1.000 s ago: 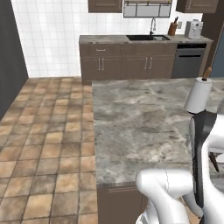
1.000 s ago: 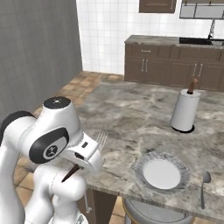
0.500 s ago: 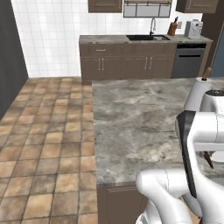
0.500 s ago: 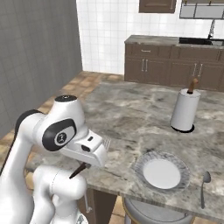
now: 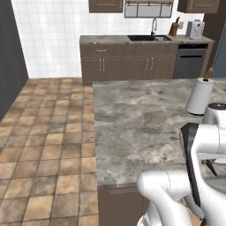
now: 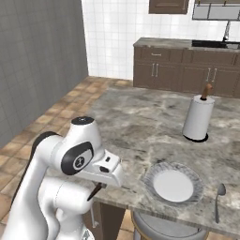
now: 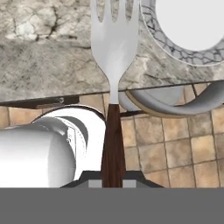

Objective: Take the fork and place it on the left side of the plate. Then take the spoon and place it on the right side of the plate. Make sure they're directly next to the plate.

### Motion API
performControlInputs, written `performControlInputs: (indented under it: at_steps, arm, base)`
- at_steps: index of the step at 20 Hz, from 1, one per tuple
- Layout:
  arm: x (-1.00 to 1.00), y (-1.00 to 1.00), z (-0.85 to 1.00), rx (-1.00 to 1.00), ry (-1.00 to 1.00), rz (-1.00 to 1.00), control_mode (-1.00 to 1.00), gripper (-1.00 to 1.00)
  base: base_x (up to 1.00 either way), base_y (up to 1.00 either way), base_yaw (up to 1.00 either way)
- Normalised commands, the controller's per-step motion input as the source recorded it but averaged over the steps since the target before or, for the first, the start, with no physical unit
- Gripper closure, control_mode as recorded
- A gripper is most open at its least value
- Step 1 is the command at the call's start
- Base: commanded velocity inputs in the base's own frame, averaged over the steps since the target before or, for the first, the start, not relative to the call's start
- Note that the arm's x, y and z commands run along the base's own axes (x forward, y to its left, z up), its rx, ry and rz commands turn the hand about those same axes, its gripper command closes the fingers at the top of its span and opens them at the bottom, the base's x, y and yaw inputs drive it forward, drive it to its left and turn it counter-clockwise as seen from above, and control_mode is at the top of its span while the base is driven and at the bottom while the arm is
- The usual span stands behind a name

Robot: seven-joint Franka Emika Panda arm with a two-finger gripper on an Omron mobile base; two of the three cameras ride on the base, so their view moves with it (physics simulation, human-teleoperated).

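Clamping my gripper on the fork's dark handle, I held it over the near counter edge, tines pointing out toward the plate. Right of the plate, a little apart, lay the spoon. Farther back stood the paper towel roll.

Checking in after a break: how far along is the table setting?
Nothing is placed yet. The pincer is shut on the fork, held over the counter edge near the plate. The spoon lies right of the plate but apart from it; both placements remain.
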Motion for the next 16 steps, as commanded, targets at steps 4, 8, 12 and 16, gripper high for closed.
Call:
performControlInputs:
  at_steps: [4, 8, 12, 16]
  arm:
    - [0.22, 0.12, 0.00, 0.00, -0.01, 0.09, -1.00, 1.00]
    - [0.29, 0.17, 0.00, 0.00, 0.00, 0.07, -1.00, 1.00]
    - [0.37, 0.05, -0.06, 0.00, 0.00, 0.07, -1.00, 1.00]
    - [0.34, 0.00, -0.17, 0.00, 0.02, 0.03, -1.00, 1.00]
  base:
    - [0.00, 0.00, 0.00]
    - [0.00, 0.00, 0.00]
    - [0.00, 0.00, 0.00]
    - [0.00, 0.00, 0.00]
